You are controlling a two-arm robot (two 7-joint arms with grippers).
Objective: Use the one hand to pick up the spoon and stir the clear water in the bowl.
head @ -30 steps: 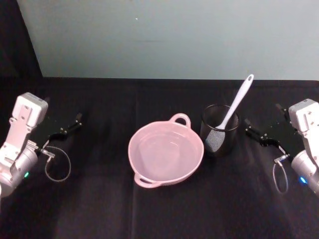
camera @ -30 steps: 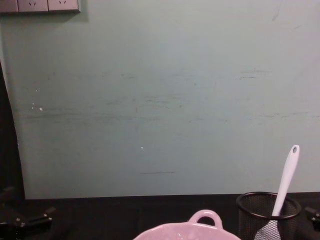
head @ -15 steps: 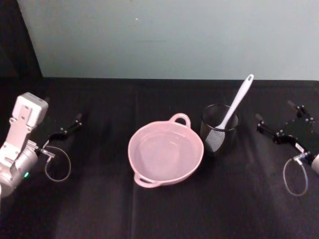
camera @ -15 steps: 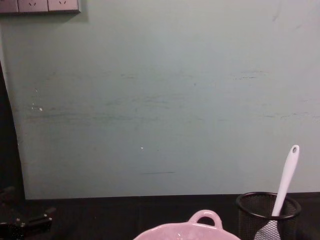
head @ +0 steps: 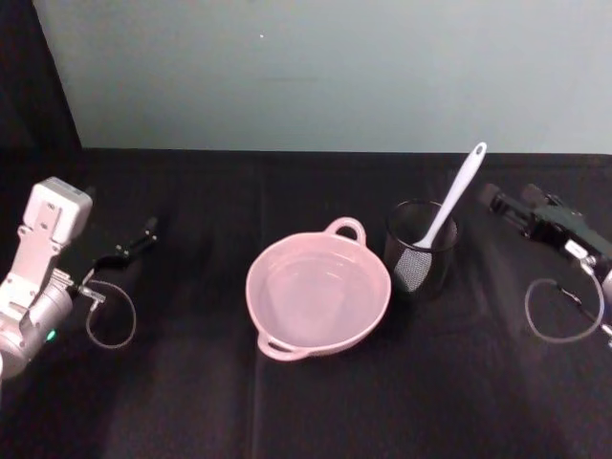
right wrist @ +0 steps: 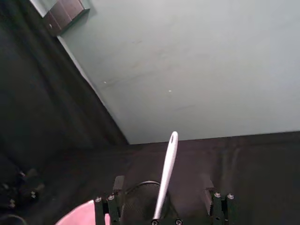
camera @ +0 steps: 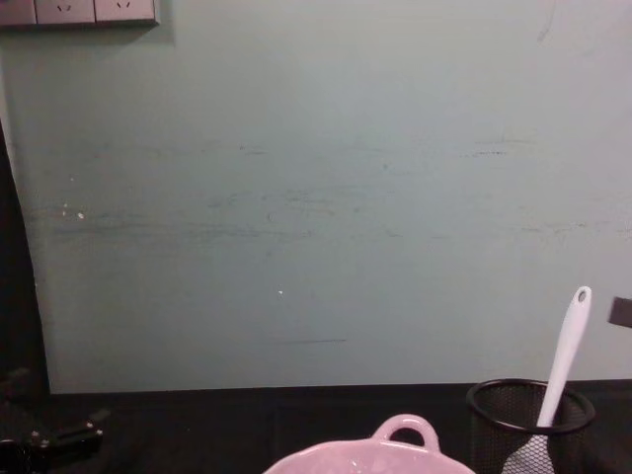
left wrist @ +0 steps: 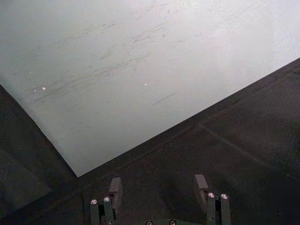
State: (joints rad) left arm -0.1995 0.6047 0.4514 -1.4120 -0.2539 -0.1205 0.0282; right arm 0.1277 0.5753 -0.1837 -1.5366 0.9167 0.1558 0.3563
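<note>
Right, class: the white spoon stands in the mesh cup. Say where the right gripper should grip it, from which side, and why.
Grip the spoon by its free upper handle, above the rim of the mesh cup; the bowl end sits down inside the cup. Best come from the robot's right, I'd judge: the handle leans that way, towards the open right gripper.

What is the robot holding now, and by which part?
Nothing: left gripper and right gripper are open, empty; the long white plastic spoon stands in its black mesh cup.
</note>
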